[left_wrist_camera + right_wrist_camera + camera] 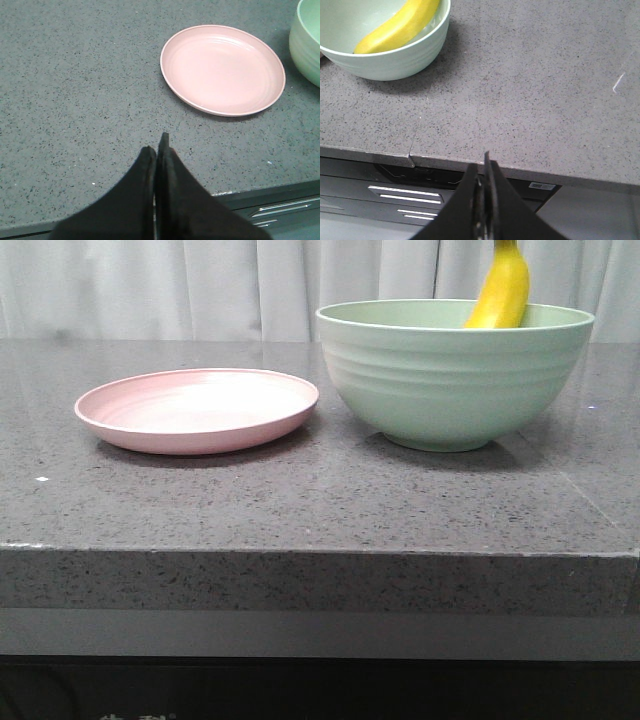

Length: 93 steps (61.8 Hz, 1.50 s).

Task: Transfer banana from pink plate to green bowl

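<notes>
The yellow banana (500,288) leans inside the green bowl (450,380), its upper end rising above the rim at the right. It also shows in the right wrist view (400,27), lying in the bowl (395,60). The pink plate (195,410) sits empty to the left of the bowl; it also shows in the left wrist view (222,70). My left gripper (158,150) is shut and empty over the counter, short of the plate. My right gripper (482,167) is shut and empty over the counter's front edge, away from the bowl. Neither gripper shows in the front view.
The grey speckled counter (300,490) has a front edge close to both grippers. White curtains (200,280) hang behind. Drawer fronts with metal handles (405,192) lie below the edge. The bowl's rim (307,45) shows beside the plate.
</notes>
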Each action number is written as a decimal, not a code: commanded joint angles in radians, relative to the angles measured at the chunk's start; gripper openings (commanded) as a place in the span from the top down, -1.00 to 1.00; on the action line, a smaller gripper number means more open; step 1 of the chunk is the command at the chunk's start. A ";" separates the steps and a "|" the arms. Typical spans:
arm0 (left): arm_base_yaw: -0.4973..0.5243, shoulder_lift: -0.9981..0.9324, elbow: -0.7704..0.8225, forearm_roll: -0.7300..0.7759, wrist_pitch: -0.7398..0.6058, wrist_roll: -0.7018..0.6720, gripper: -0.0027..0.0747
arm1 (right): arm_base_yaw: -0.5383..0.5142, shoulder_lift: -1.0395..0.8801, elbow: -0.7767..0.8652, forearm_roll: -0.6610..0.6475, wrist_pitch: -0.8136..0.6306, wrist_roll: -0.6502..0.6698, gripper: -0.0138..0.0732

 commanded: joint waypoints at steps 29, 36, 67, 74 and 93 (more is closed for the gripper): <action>0.037 -0.013 0.026 -0.012 -0.232 0.011 0.98 | -0.001 0.013 -0.022 -0.001 -0.064 -0.002 0.84; 0.129 -0.042 0.118 -0.119 -0.378 0.099 0.98 | -0.001 0.013 -0.022 -0.001 -0.064 -0.002 0.84; 0.364 -0.455 0.647 -0.183 -0.758 0.125 0.98 | -0.001 0.013 -0.022 -0.001 -0.064 -0.002 0.84; 0.377 -0.524 0.731 -0.183 -0.817 0.125 0.98 | -0.001 0.013 -0.022 -0.001 -0.064 -0.002 0.84; 0.377 -0.637 0.871 -0.198 -0.943 0.124 0.98 | -0.001 0.014 -0.022 -0.001 -0.063 -0.002 0.84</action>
